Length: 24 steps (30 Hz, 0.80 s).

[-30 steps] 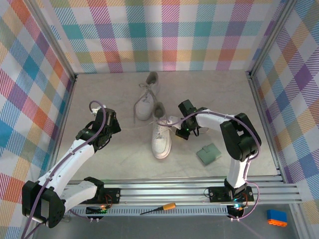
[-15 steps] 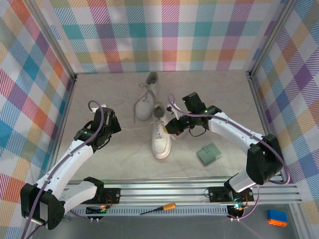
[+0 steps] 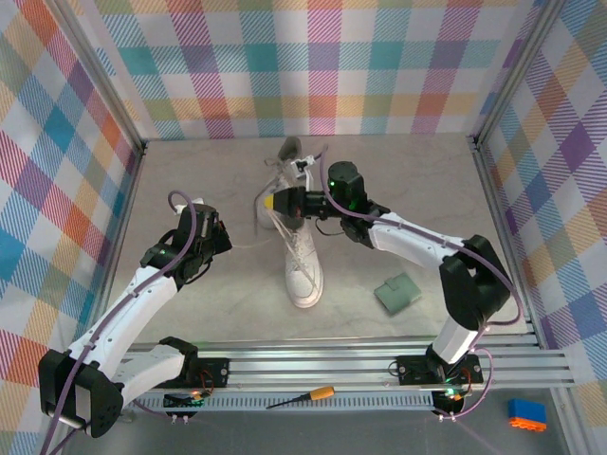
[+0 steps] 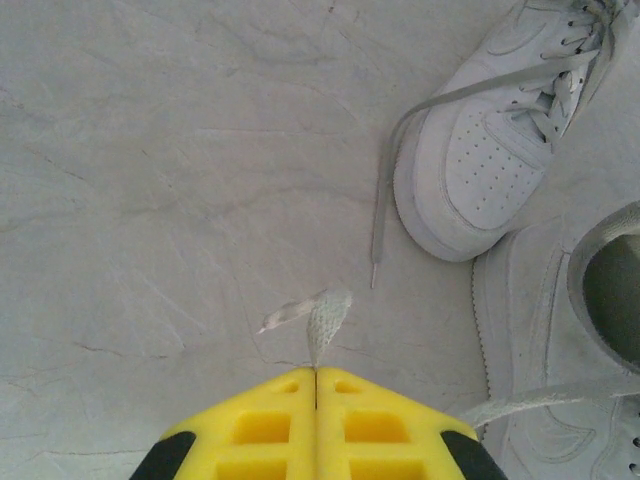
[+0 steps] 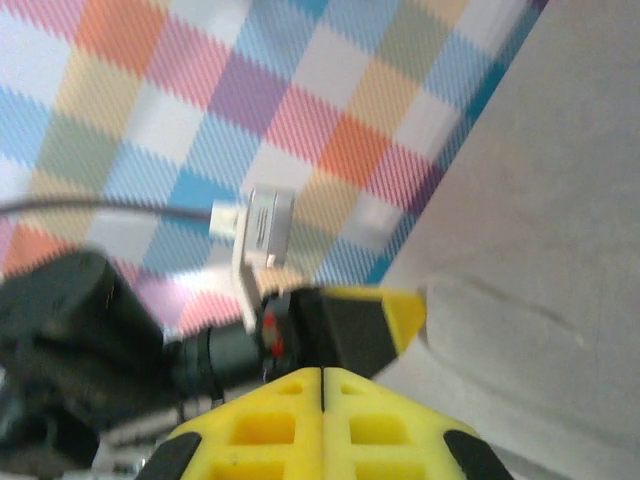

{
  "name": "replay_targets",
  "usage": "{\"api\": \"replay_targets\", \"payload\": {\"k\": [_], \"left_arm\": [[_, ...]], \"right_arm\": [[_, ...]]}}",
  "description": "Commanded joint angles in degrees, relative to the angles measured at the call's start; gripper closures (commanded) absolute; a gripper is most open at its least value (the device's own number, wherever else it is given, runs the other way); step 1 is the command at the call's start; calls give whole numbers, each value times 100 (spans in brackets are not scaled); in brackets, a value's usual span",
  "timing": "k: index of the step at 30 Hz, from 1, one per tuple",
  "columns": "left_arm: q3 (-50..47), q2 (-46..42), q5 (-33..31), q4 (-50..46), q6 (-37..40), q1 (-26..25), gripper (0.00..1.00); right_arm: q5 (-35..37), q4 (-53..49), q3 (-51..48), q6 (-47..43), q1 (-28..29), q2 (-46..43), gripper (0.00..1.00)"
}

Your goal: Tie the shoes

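Lace work on the pair of white low-top sneakers, and both arms are in it. Left gripper point(image 4: 317, 372) has its yellow fingers pressed flat together on a white lace end point(image 4: 322, 312), whose flat tip pokes out just ahead of them over the grey table point(image 3: 190, 180). Follow that lace to the right and it runs to the near sneaker point(image 3: 305, 270). That one stands mid-table with its long axis pointing at the arm bases, toe nearest them and grey-lined opening at the far end. Far sneaker point(image 4: 480, 170) sits just beyond and a touch left, toe angled toward the near one's heel, with one lace trailing loose on the table. Right gripper point(image 3: 279, 202) reaches across from the right and hovers above the near sneaker's collar and the far sneaker's toe, jaws closed tight. A lace sits between them, though its own camera is blurred and faces the plaid wall point(image 5: 150, 90). So the near sneaker lies to the right of both grippers' fingertips, the right one closer. My read: the next cross-over turns on that sideways pull, lace drawn across the sneaker's length.
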Motion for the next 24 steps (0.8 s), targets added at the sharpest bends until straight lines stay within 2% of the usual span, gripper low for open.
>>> {"api": "replay_targets", "payload": {"k": [1, 3, 8, 13, 19, 22, 24], "left_arm": [[144, -104, 102, -165, -64, -36, 100], [141, -86, 113, -161, -73, -36, 100], [129, -12, 196, -118, -97, -45, 100], [103, 70, 352, -31, -108, -70, 100], [-73, 7, 345, -68, -195, -87, 100], [-36, 10, 963, 246, -22, -171, 100], [145, 6, 1114, 352, 147, -495, 100]], "right_arm": [[1144, 2086, 85, 1555, 31, 120, 100], [1637, 2497, 0, 1974, 32, 291, 100], [2842, 2754, 38, 2652, 17, 645, 100], [3148, 2516, 526, 2839, 18, 981, 100], [2846, 1135, 492, 1610, 6, 452, 100], [2763, 149, 468, 822, 14, -103, 100], [2776, -639, 592, 342, 5, -466, 100]]}}
